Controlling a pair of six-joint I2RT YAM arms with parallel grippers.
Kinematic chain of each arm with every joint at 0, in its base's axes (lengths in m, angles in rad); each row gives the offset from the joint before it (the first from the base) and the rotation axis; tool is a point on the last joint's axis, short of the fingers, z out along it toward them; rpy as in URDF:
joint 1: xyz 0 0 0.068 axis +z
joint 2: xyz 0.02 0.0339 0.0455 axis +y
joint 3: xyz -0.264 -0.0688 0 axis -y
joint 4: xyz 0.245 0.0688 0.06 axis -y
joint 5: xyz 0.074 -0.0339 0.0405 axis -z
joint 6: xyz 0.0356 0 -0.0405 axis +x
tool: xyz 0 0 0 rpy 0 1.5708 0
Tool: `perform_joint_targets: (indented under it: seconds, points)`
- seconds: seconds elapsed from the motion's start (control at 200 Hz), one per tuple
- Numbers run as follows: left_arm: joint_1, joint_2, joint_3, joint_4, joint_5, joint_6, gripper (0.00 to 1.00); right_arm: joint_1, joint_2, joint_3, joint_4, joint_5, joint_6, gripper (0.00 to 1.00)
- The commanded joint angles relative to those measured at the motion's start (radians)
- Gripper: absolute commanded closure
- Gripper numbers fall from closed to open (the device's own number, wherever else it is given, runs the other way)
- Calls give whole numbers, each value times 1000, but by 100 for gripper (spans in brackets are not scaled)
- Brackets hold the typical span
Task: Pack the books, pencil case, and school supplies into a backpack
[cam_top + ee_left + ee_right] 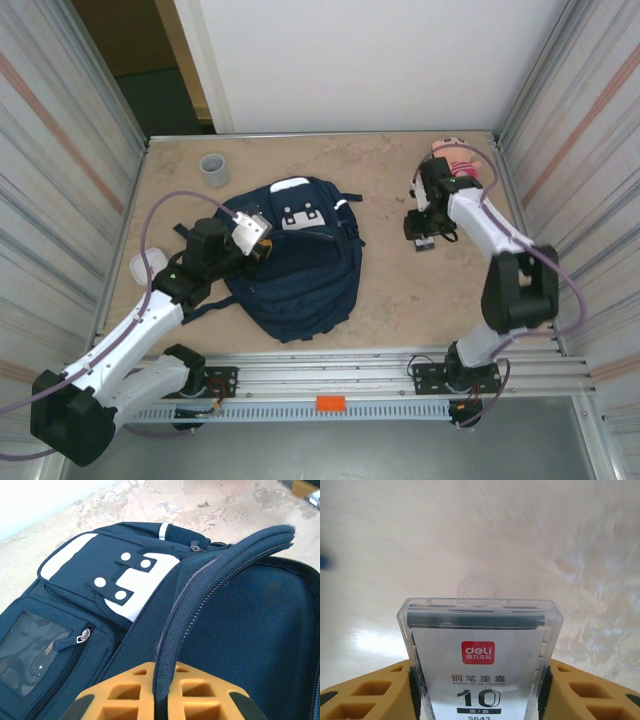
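One small packet (pixel 477 650) is the thing to watch. It is the school supplies. It is see-through and flat, with a white card inside, a red square mark and black writing. A dark thin stick lies across its top, and a little round tab sticks out of the far end.

The right pincer (pixel 479 680) has hold of it. The orange fingers (pixel 365 690) are partly closed, one on each long side of the packet, and they press on it. The packet's long way points straight out from the fingers, tab first.

This pincer hangs over the right side of the table (pixel 400 300), toward the far edge. The backpack (pixel 300 275) lies to its left, in the middle of the table, with bare table between them. So I think the packet must go left to get to the bag.

The backpack is dark blue with white patches and a zip pocket. The left pincer (pixel 162 682) is shut tight on the thick rim (pixel 200 595) of the bag's mouth, on the bag's left side. The dark blue inside (pixel 255 630) shows past that rim. The left arm is at the bag, but the right arm has the packet.

A grey cup (pixel 214 168) stands near the far left corner. A pink toy (pixel 455 155) sits in the far right corner.
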Motion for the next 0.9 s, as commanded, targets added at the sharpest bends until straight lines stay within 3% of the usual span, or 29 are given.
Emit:
perform_joint_targets:
  seconds: [0.0,0.16,0.241,0.366,0.526,0.641,0.767,0.897]
  points:
    - [14,-20,18,19,16,-32,100,108,-156,-43,96,-12,54,55]
    - [15,-15,45,18,61,-72,100,333,-301,-167,372,-175,147,55]
    - [15,-19,57,27,84,-90,100,449,-324,-216,515,-186,175,55]
    - [15,-22,67,50,113,-117,100,636,-313,-241,655,-95,130,55]
    - [15,-18,75,57,136,-116,100,803,-274,-230,708,130,-85,54]
    - [15,-20,82,55,145,-110,100,853,-258,-271,796,184,-240,54]
    - [15,-20,91,56,153,-116,100,850,-243,-331,931,188,-360,54]
    - [15,-21,97,55,161,-117,100,848,-187,-319,959,178,-458,54]
